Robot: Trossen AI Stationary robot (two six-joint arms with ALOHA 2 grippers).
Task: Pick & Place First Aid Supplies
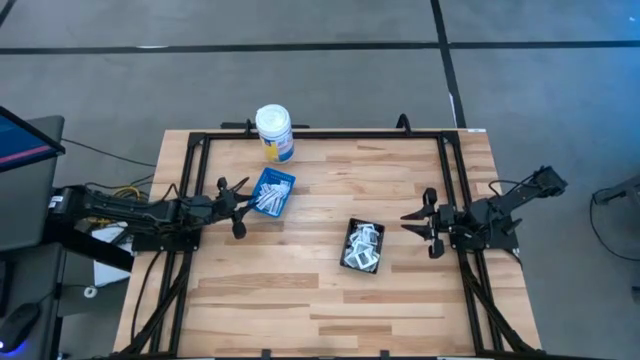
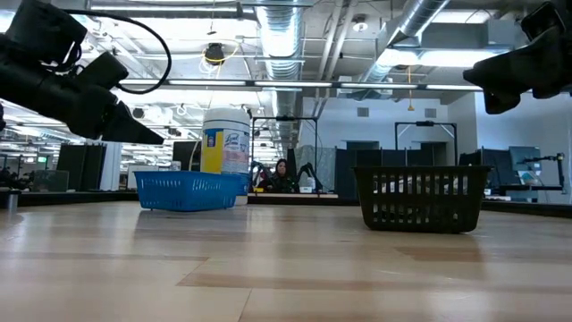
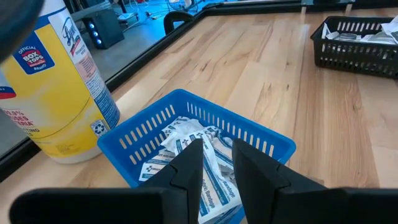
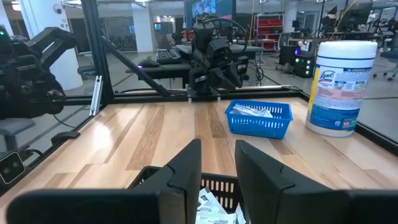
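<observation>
Nearest the left wrist camera, the left gripper [image 3: 217,165] hovers with fingers slightly spread and empty over the blue tray [image 3: 261,134] of first aid supplies [image 3: 186,140]; one packet reads "Bandage". Upper left, the white bottle [image 3: 59,93] shows "Box Tops". Farther off, upper right, the black tray [image 3: 354,59] holds more packets. In the high view the right gripper [image 1: 422,222], slightly parted and empty, waits right of centre.
</observation>
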